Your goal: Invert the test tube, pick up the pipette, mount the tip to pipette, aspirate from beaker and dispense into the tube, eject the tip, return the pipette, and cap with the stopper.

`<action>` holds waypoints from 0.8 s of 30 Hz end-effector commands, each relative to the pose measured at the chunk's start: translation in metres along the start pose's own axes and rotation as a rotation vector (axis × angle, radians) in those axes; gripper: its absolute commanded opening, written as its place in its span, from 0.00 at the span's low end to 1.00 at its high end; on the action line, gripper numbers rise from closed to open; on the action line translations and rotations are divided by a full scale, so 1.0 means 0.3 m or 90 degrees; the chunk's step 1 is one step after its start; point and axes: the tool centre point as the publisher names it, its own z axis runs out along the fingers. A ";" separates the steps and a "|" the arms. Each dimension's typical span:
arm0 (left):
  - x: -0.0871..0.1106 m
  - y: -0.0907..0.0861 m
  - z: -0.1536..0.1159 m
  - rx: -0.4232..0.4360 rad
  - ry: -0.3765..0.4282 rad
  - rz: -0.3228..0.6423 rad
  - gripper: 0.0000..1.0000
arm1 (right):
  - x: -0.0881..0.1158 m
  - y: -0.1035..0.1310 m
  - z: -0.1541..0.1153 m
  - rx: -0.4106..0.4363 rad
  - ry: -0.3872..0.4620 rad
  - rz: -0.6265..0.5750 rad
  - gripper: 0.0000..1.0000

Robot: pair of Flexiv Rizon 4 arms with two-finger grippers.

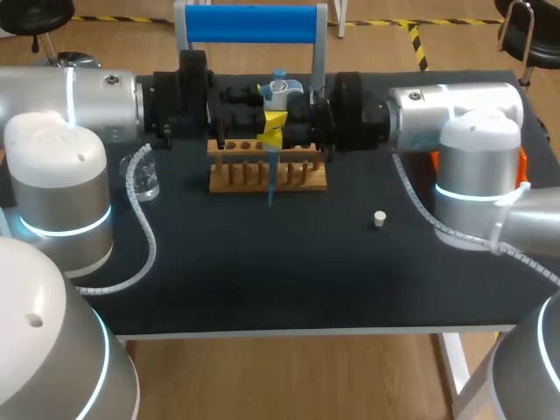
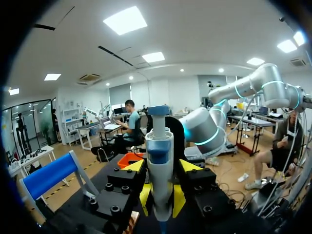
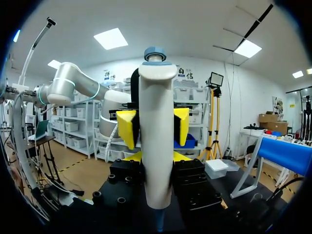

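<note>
Holding the pipette (image 1: 280, 88) over the rack (image 1: 236, 178), left and right jaws both grip it; tip (image 1: 270, 184) mounted, stopper (image 1: 378, 219) loose at right; ejecting, returning, capping seemingly remain.

L arm (image 1: 105, 101), R arm (image 1: 437, 109) over rack (image 1: 267, 175) — room in front, stopper (image 1: 379, 219) rt

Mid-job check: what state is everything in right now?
pipette: upright above the rack, blue tip mounted.
left gripper: shut on pipette.
right gripper: shut on pipette.
stopper: loose on the table.
beaker: upright on the table, liquid level unclear.
rack: standing.
</note>
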 end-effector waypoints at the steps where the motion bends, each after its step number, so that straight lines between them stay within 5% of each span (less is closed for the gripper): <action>1: 0.002 0.000 -0.001 0.001 -0.001 0.000 1.00 | 0.004 0.003 -0.037 0.002 -0.001 -0.002 0.00; 24: 0.002 0.000 -0.001 0.001 -0.001 0.000 1.00 | -0.092 0.020 -0.601 0.062 -0.009 0.001 0.00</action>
